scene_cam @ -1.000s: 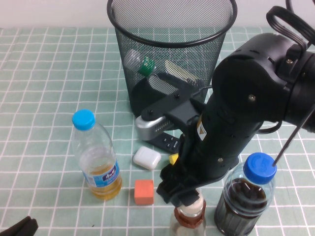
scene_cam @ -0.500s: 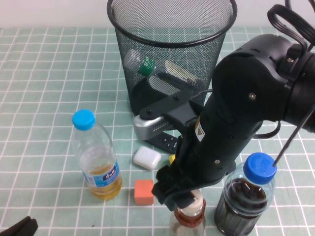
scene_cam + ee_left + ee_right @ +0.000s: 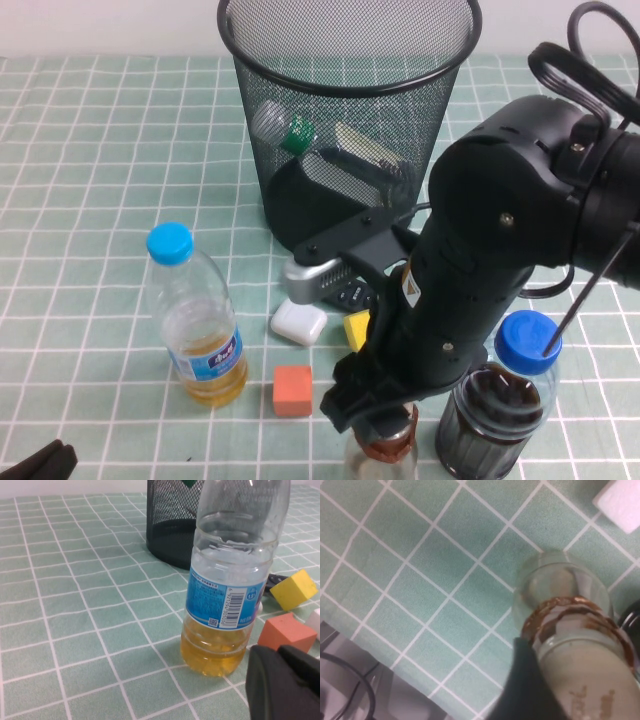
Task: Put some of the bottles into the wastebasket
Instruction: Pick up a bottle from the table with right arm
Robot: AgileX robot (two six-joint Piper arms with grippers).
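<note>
right gripper [image 3: 385, 425]: near worktop's front edge, jaws closing on small clear beige-capped bottle [image 3: 570, 630]
left gripper [image 3: 285, 685]: front-left corner, jaws together
black wire-mesh wastebasket [image 3: 350, 110]: back edge

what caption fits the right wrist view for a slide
Right gripper at the beige cap of the small clear plastic bottle with brown collar, standing on the green checked tablecloth; left gripper parked.

Right gripper [image 3: 385, 420] has drawn nearer, uncovering yellow block [image 3: 357, 329].
</note>
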